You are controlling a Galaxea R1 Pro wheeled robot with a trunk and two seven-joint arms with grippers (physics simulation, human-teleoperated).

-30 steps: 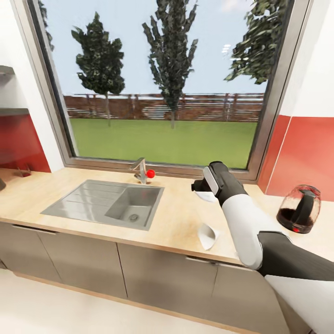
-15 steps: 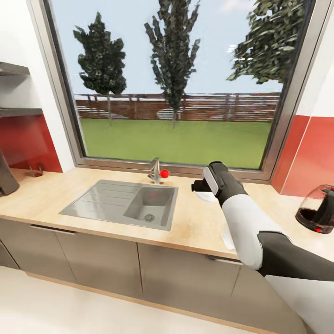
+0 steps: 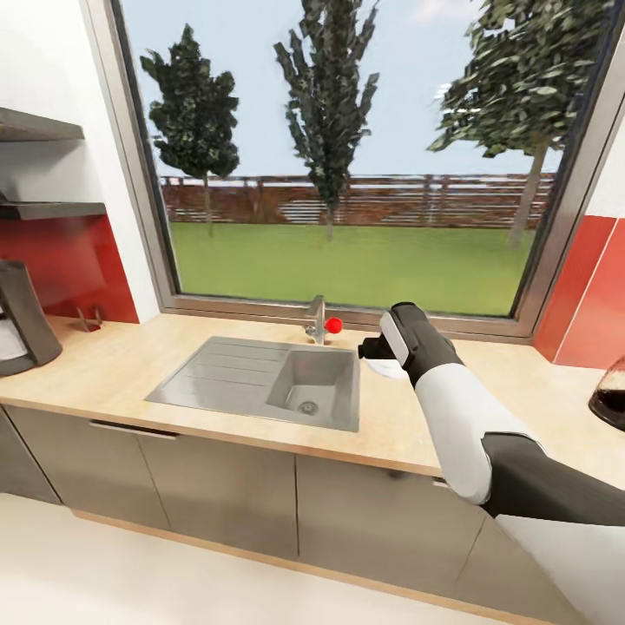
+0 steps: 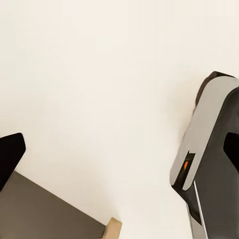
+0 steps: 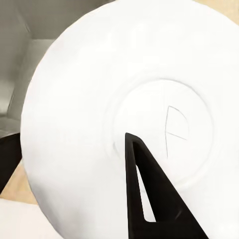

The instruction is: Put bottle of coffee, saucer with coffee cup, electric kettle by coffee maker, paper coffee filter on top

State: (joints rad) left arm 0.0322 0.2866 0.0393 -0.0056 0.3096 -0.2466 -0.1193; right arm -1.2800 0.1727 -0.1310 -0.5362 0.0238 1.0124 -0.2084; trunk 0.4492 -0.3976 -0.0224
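- Counting the task's things in the head view: one coffee maker (image 3: 24, 317) is standing at the countertop's far left end, one electric kettle (image 3: 610, 395) is showing partly at the far right edge, and one saucer (image 3: 386, 368) is hanging in the right gripper (image 3: 375, 351) above the counter, just right of the sink.
- Gripping the saucer (image 5: 124, 119) by its rim, the right gripper (image 5: 74, 194) is showing one dark finger (image 5: 149, 191) lying across the white plate in the right wrist view.
- Holding dark liquid, the glass kettle is sitting well apart from the coffee maker.
- Lying empty, one steel sink (image 3: 269, 389) is sitting in the wooden countertop (image 3: 113, 369) below one faucet (image 3: 319, 321) with a red knob.
- Running behind the counter, a wide window (image 3: 347, 156) is showing three trees and grass; red panels are flanking it, and two shelves (image 3: 39, 169) are hanging at left.
- Regarding the left gripper (image 4: 119, 164), I cannot tell how far apart its fingers are; pale floor (image 4: 99, 74) is lying beyond it.
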